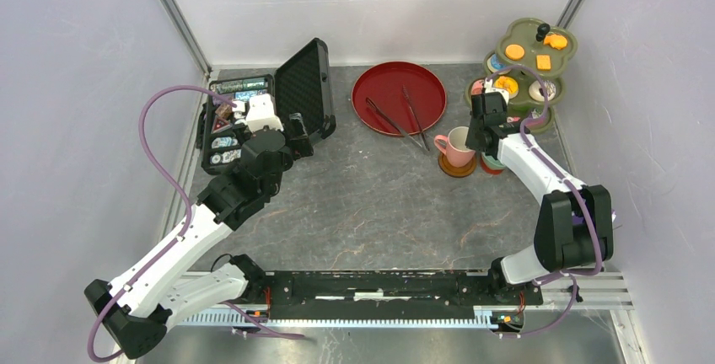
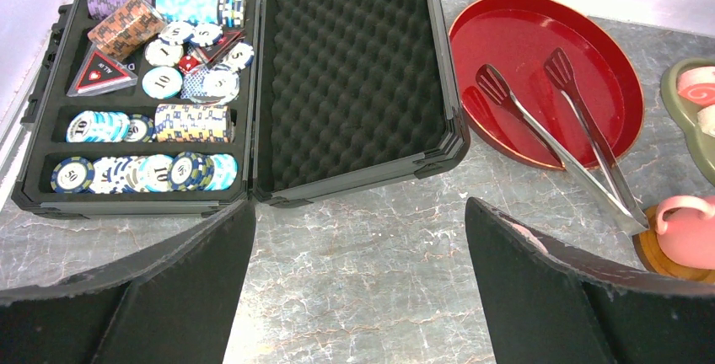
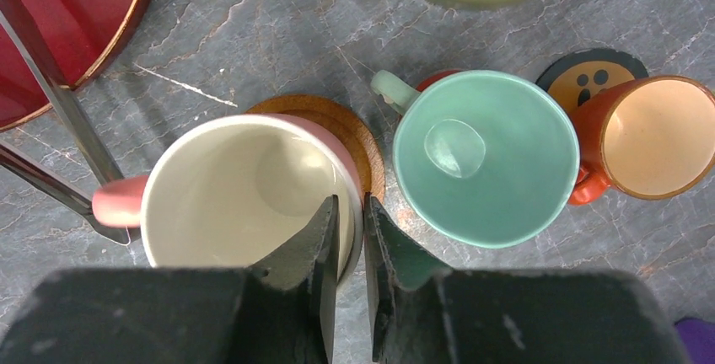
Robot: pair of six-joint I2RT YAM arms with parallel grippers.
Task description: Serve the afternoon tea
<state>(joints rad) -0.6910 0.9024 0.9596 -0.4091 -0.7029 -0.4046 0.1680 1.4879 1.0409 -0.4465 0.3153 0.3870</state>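
The right gripper (image 3: 352,212) stands over the near rim of the pink cup (image 3: 244,187), one finger inside the cup and the other outside, between the pink cup and the mint cup (image 3: 489,157). The jaws are nearly together with the rim in the narrow gap, but I cannot tell whether they pinch it or merely flank it.

There are three cups in a row on the table (image 1: 371,204) – pink, mint and, at the far end of the row, a smaller orange cup (image 3: 653,136). There are also three saucers:
- A wooden one (image 3: 354,136) lies under the pink cup.
- A red one (image 3: 434,77) shows only as a sliver under the mint cup.
- A dark one with a face (image 3: 590,73) peeks out behind the orange cup.

One pair of tongs (image 2: 552,147) lies spread, its heads on the red tray (image 1: 392,82) and its joined end just beside the pink cup's handle. Behind the cups is a green tiered stand (image 1: 524,34). At least six pastries (image 1: 514,50) show on it – the arm hides part of the lower tier.

The left gripper (image 2: 358,208) hangs with its fingers wide apart and nothing between them, near an open case (image 2: 354,69) of poker chips.
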